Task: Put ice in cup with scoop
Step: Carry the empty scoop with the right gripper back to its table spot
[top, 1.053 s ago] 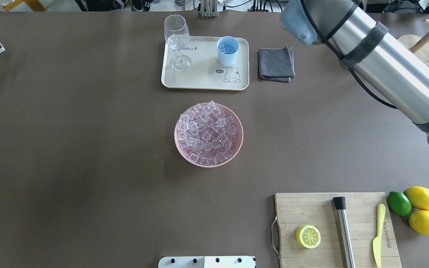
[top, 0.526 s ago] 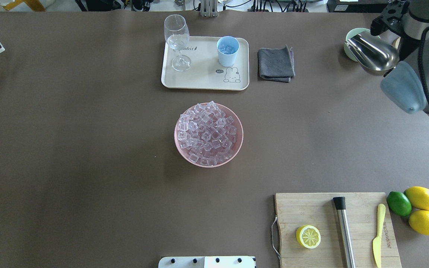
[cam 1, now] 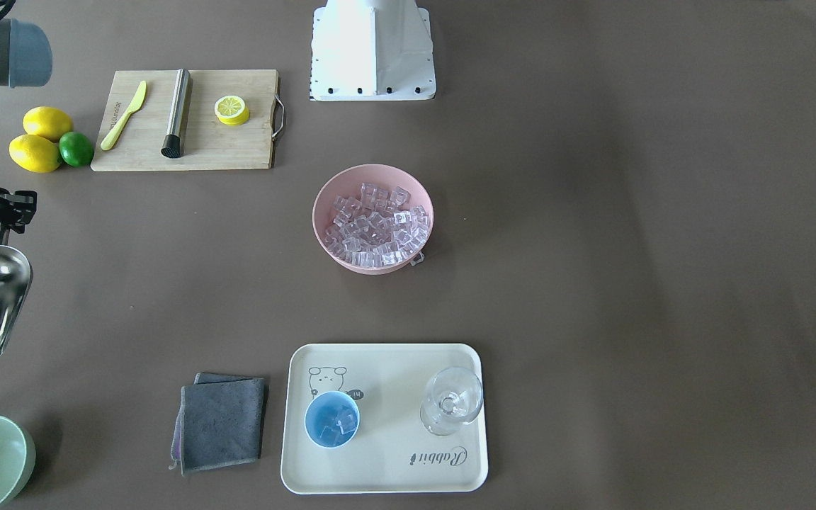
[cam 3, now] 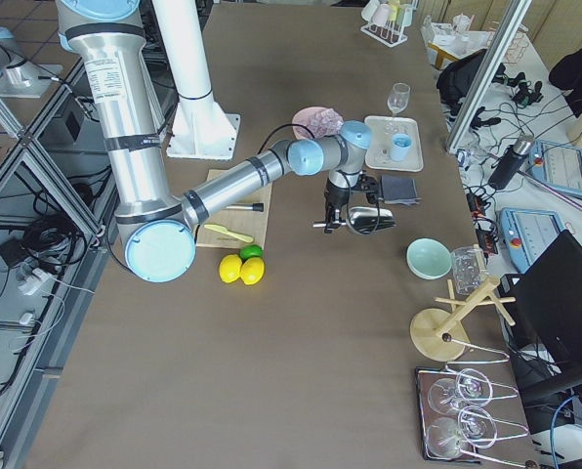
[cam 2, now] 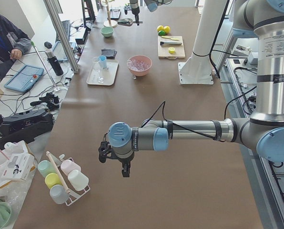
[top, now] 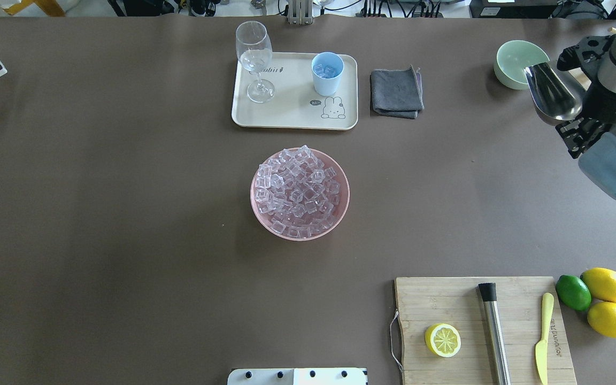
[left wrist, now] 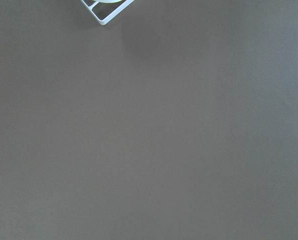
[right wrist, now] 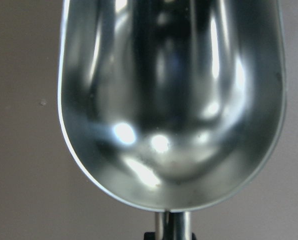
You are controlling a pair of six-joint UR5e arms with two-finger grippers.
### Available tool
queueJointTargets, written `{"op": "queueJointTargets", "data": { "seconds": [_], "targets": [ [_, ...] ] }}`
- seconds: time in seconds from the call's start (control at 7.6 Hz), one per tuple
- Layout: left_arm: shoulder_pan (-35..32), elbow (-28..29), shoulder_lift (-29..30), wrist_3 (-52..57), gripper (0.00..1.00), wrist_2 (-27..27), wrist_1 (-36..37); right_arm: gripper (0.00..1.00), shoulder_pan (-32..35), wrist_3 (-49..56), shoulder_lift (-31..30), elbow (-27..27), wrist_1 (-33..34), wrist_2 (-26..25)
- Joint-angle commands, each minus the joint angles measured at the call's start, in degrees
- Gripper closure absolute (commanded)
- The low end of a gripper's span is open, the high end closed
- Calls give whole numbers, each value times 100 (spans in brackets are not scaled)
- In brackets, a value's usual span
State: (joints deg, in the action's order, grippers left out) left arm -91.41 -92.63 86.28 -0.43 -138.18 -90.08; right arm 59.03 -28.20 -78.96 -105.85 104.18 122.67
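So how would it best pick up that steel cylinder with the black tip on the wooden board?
Probably mid-shaft, from straight above: the steel cylinder with the black tip lies flat on the wooden cutting board, so jaws should straddle its narrow width.

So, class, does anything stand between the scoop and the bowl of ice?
Nothing visible does. Bare table lies between the empty scoop and the ice in the pink bowl. The grey cloth lies flat, off that line.
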Motion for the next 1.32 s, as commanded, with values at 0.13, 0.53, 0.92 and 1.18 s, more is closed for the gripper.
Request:
{"op": "queueJointTargets", "data": {
  "seconds": [0.13, 0.53, 0.92, 1.18],
  "targets": [
    [-8, 228, 56, -71, 2, 11, -9, 100, -717, -977, -137, 583, -1049, 47],
    [0, 236, 65, -89, 2, 11, -9, 100, -718, -994, -216, 688, -1049, 509],
    [0, 350, 65, -107, 2, 20, -9, 100, -709, -1081, -269, 715, -1040, 653],
    [0, 342, 73, -106, 2, 11, -9, 100, -709, -1091, -348, 837, -1049, 775]
  ]
}}
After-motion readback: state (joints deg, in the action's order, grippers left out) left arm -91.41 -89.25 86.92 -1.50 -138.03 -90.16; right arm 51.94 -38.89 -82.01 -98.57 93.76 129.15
